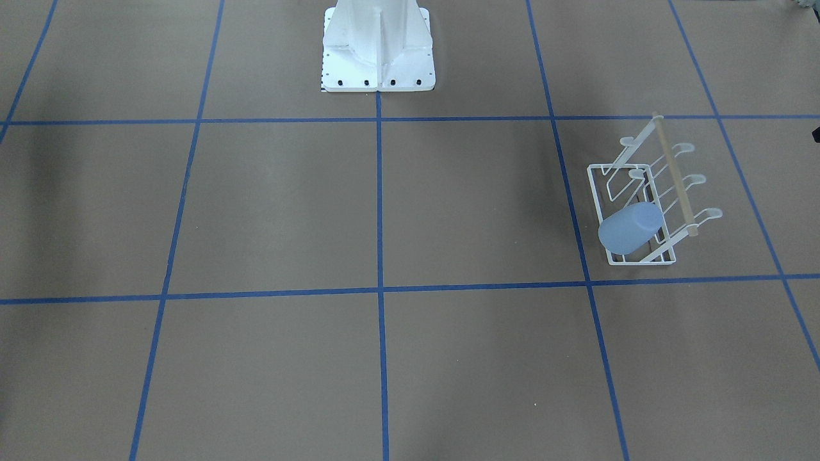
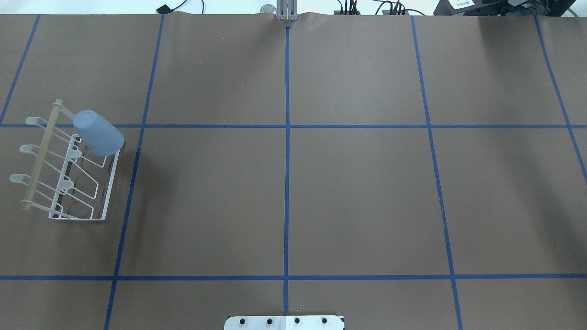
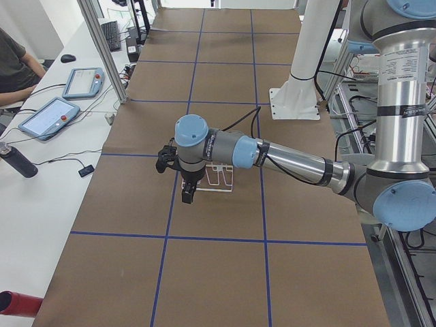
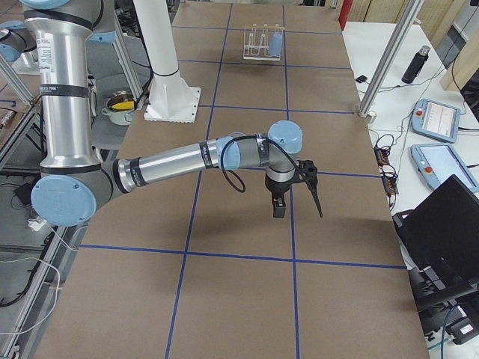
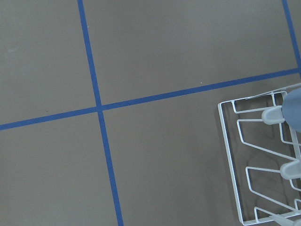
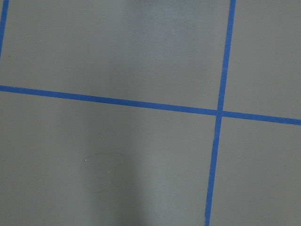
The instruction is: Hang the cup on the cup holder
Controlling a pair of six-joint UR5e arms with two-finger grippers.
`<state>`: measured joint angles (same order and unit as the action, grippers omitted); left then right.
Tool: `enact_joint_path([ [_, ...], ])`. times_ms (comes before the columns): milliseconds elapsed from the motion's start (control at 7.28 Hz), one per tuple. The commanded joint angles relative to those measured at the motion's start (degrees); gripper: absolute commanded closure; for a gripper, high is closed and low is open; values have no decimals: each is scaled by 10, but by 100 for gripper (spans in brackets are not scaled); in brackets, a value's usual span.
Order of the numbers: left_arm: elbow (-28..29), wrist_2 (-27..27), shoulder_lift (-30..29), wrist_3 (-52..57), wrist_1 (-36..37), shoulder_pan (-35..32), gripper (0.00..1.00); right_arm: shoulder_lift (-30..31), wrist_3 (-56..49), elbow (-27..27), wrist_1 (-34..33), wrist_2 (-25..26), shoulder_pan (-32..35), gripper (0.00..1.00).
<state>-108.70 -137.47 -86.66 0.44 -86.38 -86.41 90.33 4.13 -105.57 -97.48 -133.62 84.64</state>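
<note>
Nearest in the left side view, the left tool hangs above the worktop, near the cup holder. Whether it is released or clenched we cannot tell. The cup sits tilted, mouth-down, over a prong at the holder's end farthest from the robot's base, below that tool and not touching it. We judge it already hung. It is probably light, stiff plastic and smooth, so slippery; grip across the wall near the upturned closed base. Farthest off, the right tool hovers well apart from the cup, its grip released.
</note>
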Motion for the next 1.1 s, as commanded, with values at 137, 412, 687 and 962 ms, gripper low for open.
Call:
enact_joint_path([
  [137,2,0,-2,0,0,0,2,4,-9,-1,-2,3,21,0],
  [412,-1,0,2,0,0,0,1,0,-40,-5,-6,7,29,0],
  [687,-4,1,1,-1,0,0,1,4,-51,-1,-3,17,23,0],
  [962,-1,1,0,-1,0,0,2,-45,-58,52,-4,70,7,0],
])
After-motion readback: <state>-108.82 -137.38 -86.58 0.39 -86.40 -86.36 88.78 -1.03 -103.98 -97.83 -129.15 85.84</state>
